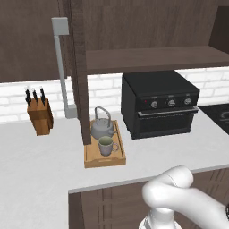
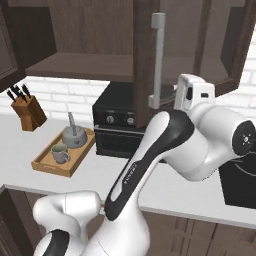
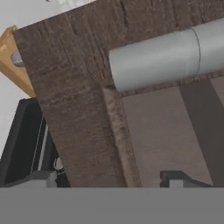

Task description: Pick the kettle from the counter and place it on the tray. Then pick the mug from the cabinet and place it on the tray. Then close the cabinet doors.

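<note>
Right base view: kettle (image 2: 74,136) and mug (image 2: 60,153) both sit on the tray (image 2: 44,164), left of the black oven (image 2: 114,125). End effector (image 3: 111,177) is spread wide, holding nothing, right up against the open cabinet door (image 2: 146,60) by its handle (image 2: 158,55).

Knife blk (image 1: 40,115) left; blk oven (image 1: 162,103) right.

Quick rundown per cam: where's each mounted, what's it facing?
Left base view: behind the arm's left, facing the counter, tray with kettle and mug; white arm at lower right.
Right base view: behind its right, facing the open cabinet door; arm fills the centre.
Hand view: on the hand, close on the door handle; dark fingertips at bottom.
Both base views share tray, kettle, mug, oven.
</note>
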Controlling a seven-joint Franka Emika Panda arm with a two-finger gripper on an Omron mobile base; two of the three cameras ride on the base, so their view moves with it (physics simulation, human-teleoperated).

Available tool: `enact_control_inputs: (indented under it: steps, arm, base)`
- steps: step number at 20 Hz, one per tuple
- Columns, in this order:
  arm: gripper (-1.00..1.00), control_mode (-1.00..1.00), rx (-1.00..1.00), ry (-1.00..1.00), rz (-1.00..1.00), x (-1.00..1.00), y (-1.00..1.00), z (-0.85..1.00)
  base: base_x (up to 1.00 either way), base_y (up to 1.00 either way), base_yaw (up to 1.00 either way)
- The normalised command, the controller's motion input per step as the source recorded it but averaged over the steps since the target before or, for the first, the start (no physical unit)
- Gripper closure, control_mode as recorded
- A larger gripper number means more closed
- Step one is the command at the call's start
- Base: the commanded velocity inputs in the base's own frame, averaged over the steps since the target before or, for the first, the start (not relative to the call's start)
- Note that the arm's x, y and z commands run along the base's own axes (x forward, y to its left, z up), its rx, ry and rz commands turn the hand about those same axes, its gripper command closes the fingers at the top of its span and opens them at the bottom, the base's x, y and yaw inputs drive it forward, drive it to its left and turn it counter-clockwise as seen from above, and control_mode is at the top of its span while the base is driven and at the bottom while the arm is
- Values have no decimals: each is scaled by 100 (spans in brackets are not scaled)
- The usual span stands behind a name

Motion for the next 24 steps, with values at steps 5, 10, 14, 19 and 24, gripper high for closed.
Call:
enact_control_inputs:
  steps: [5,10,14,19,24]
  arm:
    - [-100,-100,-4,13,-3,79,25,5]
    - [-100,-100,0,3,-2,85,16,-1]
    - [-100,-100,0,0,-3,89,21,-10]
    - [-100,-100,0,0,-4,86,28,-18]
    - [-100,-100,0,0,-6,86,31,-23]
  base:
    - [0,0,0]
    - [0,0,0]
    - [0,0,0]
    - [0,0,0]
    - [0,0,0]
